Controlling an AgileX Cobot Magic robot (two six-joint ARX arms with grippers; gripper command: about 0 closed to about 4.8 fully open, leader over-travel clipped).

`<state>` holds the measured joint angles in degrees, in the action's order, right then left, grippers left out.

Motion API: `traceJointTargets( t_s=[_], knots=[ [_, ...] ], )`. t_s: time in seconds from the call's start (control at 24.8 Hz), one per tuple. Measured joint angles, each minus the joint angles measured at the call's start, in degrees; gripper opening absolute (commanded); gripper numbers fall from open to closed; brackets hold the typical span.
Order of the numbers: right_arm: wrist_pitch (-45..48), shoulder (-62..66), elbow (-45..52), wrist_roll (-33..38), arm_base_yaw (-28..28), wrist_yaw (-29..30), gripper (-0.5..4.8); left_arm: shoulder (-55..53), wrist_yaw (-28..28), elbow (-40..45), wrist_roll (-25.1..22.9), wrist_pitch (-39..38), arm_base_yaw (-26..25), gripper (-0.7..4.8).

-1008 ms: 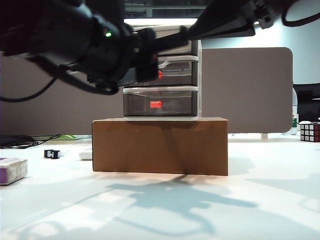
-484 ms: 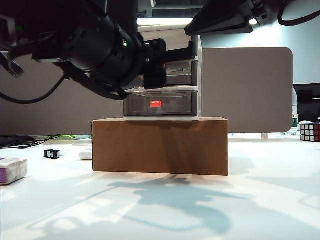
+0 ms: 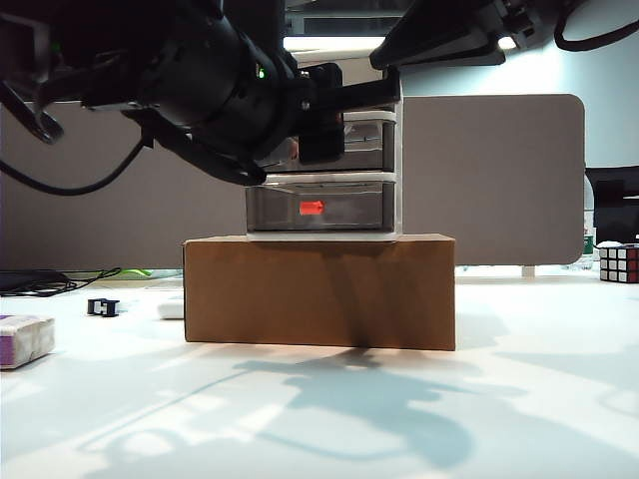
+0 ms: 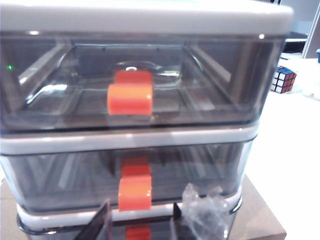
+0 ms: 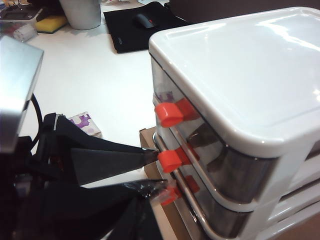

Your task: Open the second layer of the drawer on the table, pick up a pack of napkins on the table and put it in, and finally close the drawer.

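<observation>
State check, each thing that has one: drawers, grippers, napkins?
top drawer, shut
second layer, shut
bottom drawer, shut
left gripper, open, fingers either side of the second layer's handle
right gripper, in front of the drawer near its top, shut
pack of napkins, flat on the table, not held

The drawer [image 3: 339, 195] sits on a cardboard box [image 3: 319, 291] mid-table [image 3: 519, 399]. Pack of napkins [image 3: 25, 339] at the table's left edge, Rubik's cube [image 3: 619, 262] at its far right edge. Left gripper [image 3: 324, 125] before the second layer [image 3: 359, 145]; right gripper [image 3: 439, 40] in front of the drawer near its top.
</observation>
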<state>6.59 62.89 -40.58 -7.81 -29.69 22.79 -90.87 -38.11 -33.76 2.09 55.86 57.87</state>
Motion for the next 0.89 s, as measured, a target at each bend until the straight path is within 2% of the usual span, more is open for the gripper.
traceJointTargets(
  t_s=[0.89],
  knots=[
    [2.03,2.47,0.0,0.0,0.0,0.02,-0.05,-1.11,-0.07,-1.22,-1.27,0.98,-0.83,1.48]
  ],
)
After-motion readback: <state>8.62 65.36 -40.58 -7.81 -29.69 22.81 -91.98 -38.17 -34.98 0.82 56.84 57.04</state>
